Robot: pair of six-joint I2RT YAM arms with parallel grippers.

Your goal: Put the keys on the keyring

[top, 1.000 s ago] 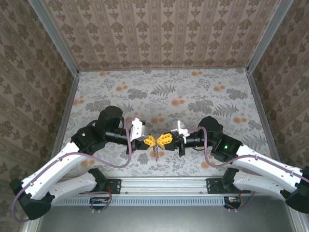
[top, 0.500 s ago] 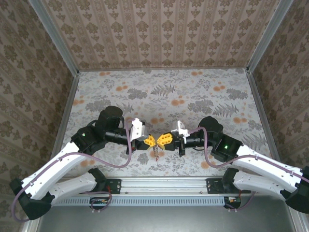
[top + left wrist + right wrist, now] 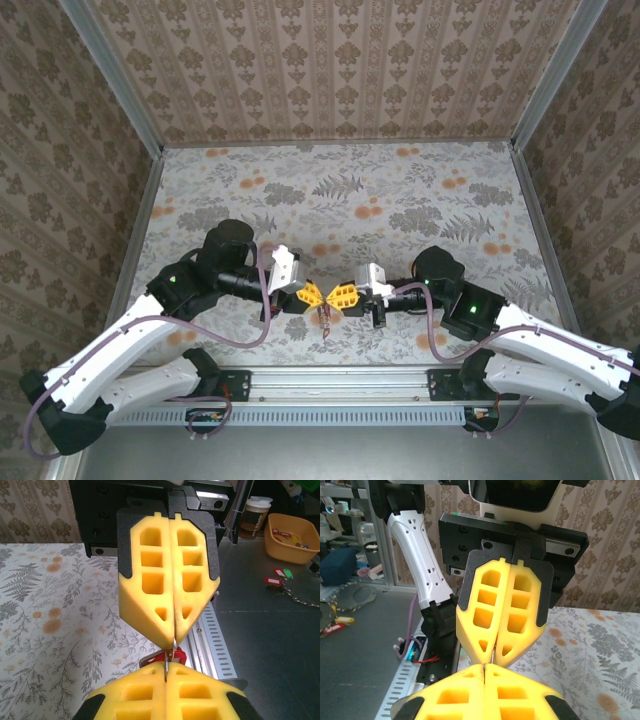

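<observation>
The left hand (image 3: 314, 294) and right hand (image 3: 342, 295), each clamped shut on its own thin wire loop (image 3: 166, 659), risk dropping the dangling keyring (image 3: 326, 322) should either slip.

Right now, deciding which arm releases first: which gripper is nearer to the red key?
Left, narrowly. The red key hangs right at the left gripper tip; the right gripper, tip to tip with it, sits just beyond along the keyring.
</observation>
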